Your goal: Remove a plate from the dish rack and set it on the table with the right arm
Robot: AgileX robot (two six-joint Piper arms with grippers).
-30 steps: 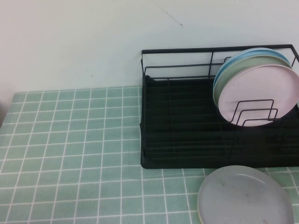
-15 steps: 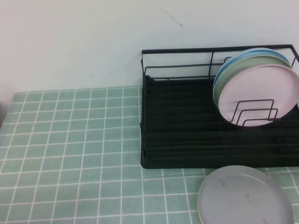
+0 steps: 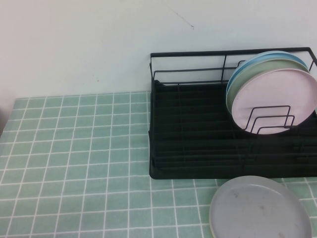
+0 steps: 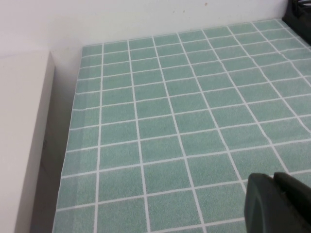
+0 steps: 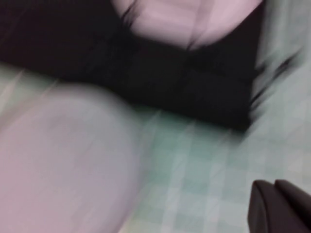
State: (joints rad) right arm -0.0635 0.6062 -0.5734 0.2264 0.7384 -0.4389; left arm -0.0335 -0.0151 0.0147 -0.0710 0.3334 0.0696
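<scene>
The plate [image 3: 260,208] lies flat on the table [image 3: 74,148], just in front of the rack [image 3: 198,148] at its right end. In the rack, a pink plate [image 3: 275,101] leans upright against the wire dividers, with pale green and blue plates behind it. The right gripper [image 5: 279,206] hangs over the table near the plate, fingers closed on nothing (seen only at its wrist). The left gripper [image 4: 277,204] hovers over bare tiles well left of the rack; whether its fingers are parted cannot be told.
</scene>
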